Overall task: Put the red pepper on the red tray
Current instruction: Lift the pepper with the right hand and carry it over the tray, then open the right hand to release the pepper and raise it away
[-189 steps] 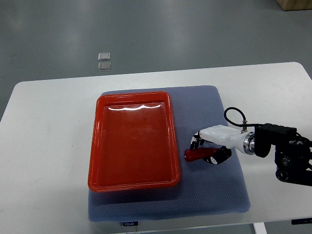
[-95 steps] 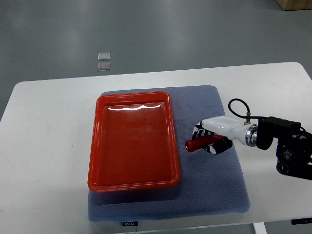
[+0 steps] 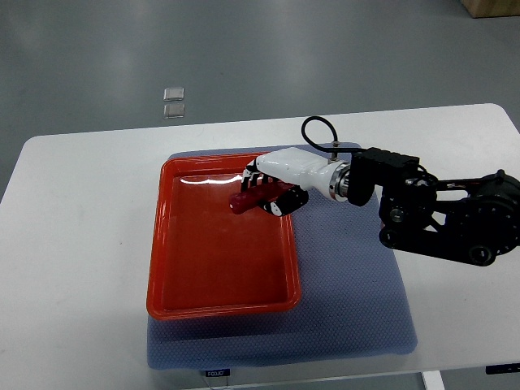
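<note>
The red pepper [image 3: 244, 201] is clamped in the right hand [image 3: 272, 188], with its free end poking out to the picture's left from under the curled fingers [image 3: 258, 185]. It sits over the far right part of the red tray [image 3: 221, 305], inside the rim as seen from above; whether it touches the tray floor cannot be told from this steep view.

The tray lies lengthwise on a blue-grey mat [image 3: 357, 309], its right rim running just under the hand's knuckles. Its floor is bare, with a strip of glare along the far edge. The mat covers the middle of the white bench [image 3: 73, 244] and reaches past the tray on the right and near sides. A small label shows at the mat's near edge, too small to read. Beyond the bench, on the grey floor [image 3: 325, 57], two small pale squares [image 3: 173, 102] lie one behind the other, well apart from everything on the bench. A corner of a brown box [image 3: 493, 7] shows at the top right. Nothing lies between the pepper and the tray floor.

The right arm [image 3: 439, 219] comes in from the picture's right edge, its dark jointed links stretched across the mat's far right corner. A black cable [image 3: 313, 128] loops up from the metal wrist. The white back of the hand faces up and points left, fingers folded down around the pepper.
</note>
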